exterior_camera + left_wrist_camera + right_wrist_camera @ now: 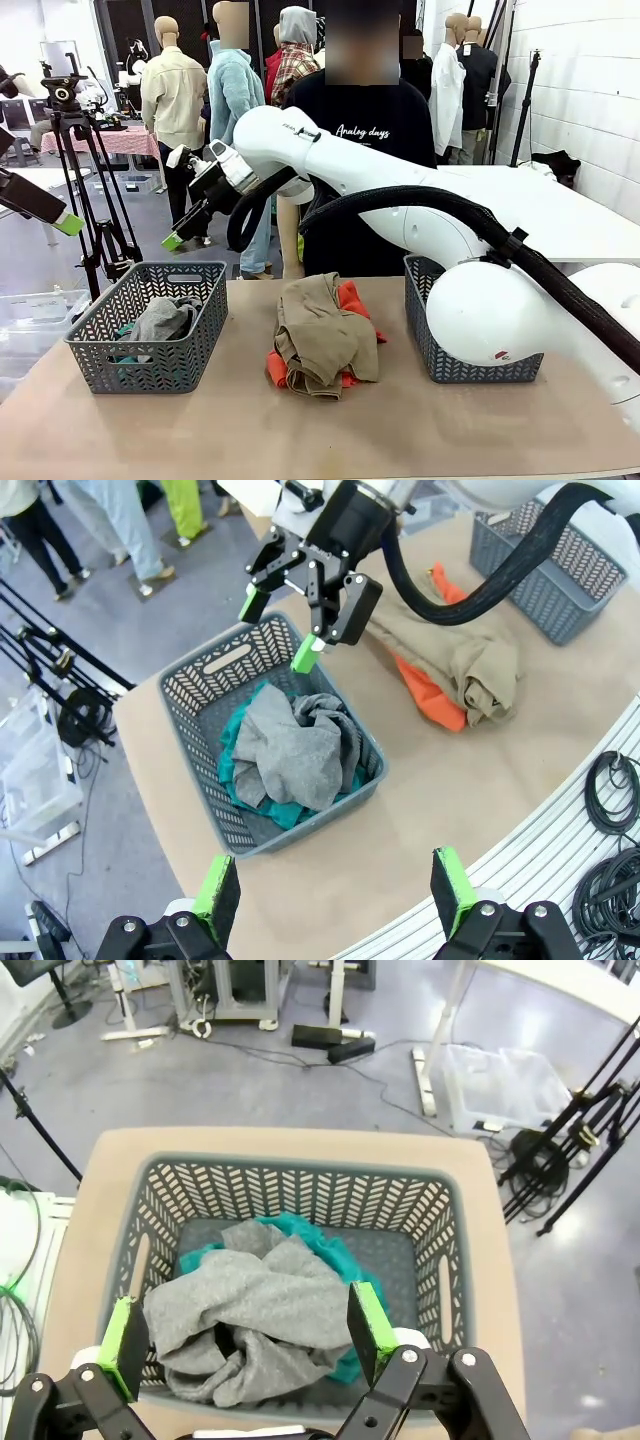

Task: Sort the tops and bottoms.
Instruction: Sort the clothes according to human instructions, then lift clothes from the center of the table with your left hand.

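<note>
Two garments [160, 320] lie in the left basket [150, 366], a garment pile [325, 335] between it and the right basket [424, 345].

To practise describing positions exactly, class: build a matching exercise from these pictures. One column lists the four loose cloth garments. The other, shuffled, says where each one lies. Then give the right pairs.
Column one
1. grey cloth garment
2. teal cloth garment
3. khaki-tan cloth garment
4. orange cloth garment

Column two
A. on the brown table, top of the pile
B. in the grey plastic basket, underneath another garment
C. on the table, underneath another garment
D. in the basket, on top

Pairs: 1-D, 2-B, 3-A, 4-C
</note>
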{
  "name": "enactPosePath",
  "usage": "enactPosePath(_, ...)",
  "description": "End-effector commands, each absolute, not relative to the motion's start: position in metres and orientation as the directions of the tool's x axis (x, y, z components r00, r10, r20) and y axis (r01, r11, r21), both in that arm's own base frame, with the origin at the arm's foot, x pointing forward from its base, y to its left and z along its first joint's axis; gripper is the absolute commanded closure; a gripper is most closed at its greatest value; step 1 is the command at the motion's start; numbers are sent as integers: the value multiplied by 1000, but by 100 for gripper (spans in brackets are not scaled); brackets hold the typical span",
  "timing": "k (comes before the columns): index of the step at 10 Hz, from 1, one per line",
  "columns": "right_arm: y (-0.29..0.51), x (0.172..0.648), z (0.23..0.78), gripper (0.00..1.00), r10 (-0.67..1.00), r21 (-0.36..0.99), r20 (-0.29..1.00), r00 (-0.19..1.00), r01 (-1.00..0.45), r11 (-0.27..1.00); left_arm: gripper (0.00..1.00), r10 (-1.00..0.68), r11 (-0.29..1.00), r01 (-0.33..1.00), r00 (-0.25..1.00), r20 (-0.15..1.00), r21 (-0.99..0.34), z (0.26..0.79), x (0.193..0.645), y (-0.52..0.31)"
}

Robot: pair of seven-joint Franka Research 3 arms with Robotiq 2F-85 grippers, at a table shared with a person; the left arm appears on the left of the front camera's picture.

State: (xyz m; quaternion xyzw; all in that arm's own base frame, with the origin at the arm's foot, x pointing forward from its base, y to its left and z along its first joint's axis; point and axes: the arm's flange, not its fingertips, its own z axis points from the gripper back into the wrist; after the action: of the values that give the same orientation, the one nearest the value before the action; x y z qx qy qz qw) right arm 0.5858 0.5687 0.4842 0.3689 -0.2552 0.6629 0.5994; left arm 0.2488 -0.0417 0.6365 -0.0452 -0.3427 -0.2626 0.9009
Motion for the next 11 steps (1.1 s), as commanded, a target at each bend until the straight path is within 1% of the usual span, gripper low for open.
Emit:
enactPosePath(1,567,586,483,0,615,102,788,-16,-982,-157,0,-444,853,514,623,644,91,637,249,-42)
enactPosePath(11,567,586,483,0,615,102,788,-16,-982,-157,0,-444,853,514,623,644,91,637,249,-42)
